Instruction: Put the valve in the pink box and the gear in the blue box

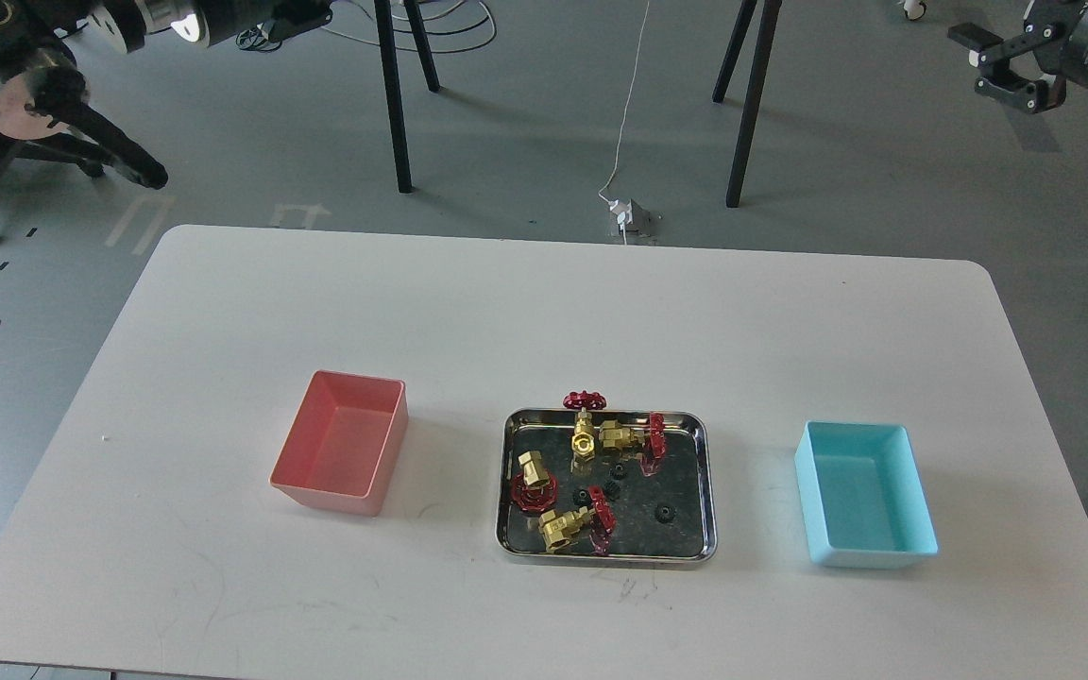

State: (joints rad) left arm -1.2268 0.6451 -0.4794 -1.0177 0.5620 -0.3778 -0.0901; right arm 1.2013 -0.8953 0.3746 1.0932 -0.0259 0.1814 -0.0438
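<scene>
Grey floor [525, 123] w/ black stand legs [396, 104], white cable [634, 85] to adapter; white rounded table [544, 321] in front.

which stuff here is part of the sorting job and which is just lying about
Job: valves, gears, pink box, blue box.
Lying about: steel tray holding the parts, white table, black stand legs, white cable on the floor.

Shiny steel tray [706, 491], mirror-glossy, throwing back reflections of what sits in it. The valves [567, 525] gleam brass-gold with red painted handwheels; the gears [664, 514] look matt black. Pink box [341, 442] and blue box [865, 493] both read as smooth plastic with a soft sheen. Table [544, 312] is a pale, matt surface, faintly scuffed along the near side
</scene>
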